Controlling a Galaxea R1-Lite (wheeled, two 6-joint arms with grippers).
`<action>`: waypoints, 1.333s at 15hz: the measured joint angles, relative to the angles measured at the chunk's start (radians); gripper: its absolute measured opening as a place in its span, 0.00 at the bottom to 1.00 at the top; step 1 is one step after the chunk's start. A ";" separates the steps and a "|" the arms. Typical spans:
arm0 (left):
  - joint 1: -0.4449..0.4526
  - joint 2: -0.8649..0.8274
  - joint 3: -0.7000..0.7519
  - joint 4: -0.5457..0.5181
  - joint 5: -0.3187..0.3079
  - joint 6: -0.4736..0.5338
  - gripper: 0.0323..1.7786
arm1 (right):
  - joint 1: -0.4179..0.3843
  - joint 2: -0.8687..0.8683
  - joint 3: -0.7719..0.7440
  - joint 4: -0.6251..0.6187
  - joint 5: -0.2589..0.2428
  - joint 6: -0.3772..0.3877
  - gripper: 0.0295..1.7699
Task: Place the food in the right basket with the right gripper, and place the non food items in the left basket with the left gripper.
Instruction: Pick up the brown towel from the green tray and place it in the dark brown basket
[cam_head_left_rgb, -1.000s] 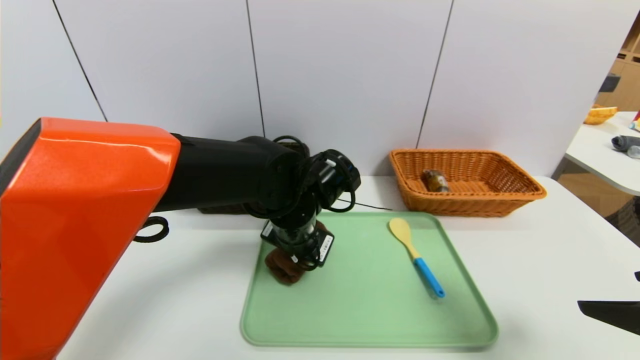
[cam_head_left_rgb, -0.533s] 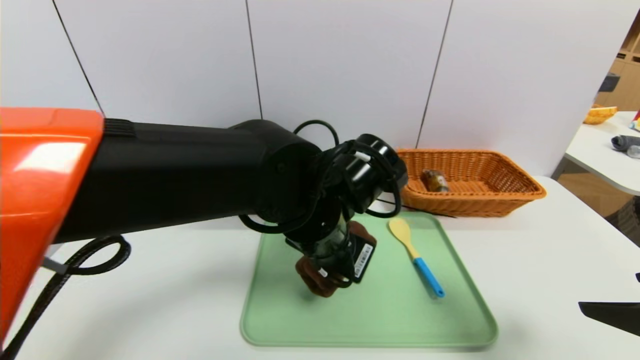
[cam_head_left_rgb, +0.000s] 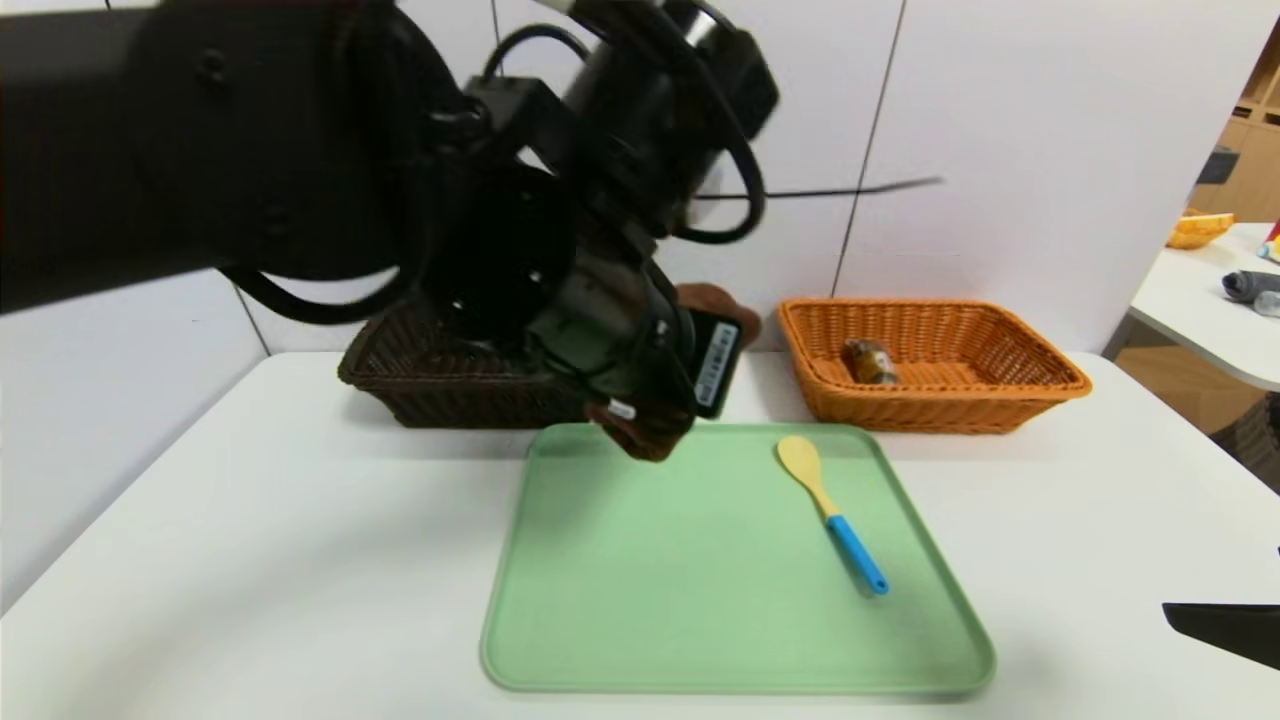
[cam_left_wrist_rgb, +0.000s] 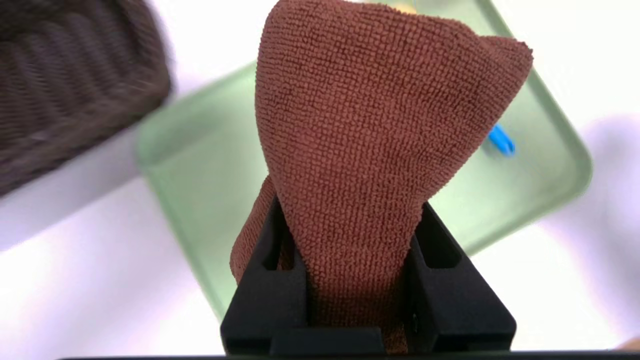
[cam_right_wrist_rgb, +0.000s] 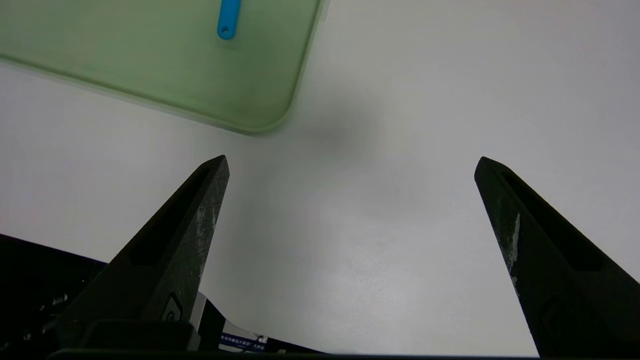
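The black left hand gripped the brown terry towel roll — raised above the pale green rectangular tray. The dark brown woven wicker basket lay close by, toward the robot's left; transfer probably required a leftward move — the parked, open right hand was beside the tray's near right corner.

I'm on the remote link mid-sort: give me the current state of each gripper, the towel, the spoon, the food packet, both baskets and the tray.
Left gripper: closed on the towel, raised
Right gripper: open, empty, near the tray's corner
Brown towel: gripped, bunched
Spoon: lying on the tray
Food packet: inside the orange basket
Orange wicker basket: upright, holding the packet
Dark brown basket: upright, partly hidden
Green tray: flat, holding the spoon
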 joint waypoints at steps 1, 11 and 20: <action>0.039 -0.013 -0.005 -0.012 0.000 0.001 0.27 | -0.001 -0.001 0.000 0.000 0.000 0.000 0.96; 0.524 0.032 -0.004 -0.205 0.010 0.017 0.27 | -0.001 -0.004 0.006 -0.003 0.000 0.000 0.96; 0.621 0.167 -0.003 -0.288 0.008 0.024 0.49 | -0.009 -0.004 0.005 -0.004 -0.008 0.000 0.96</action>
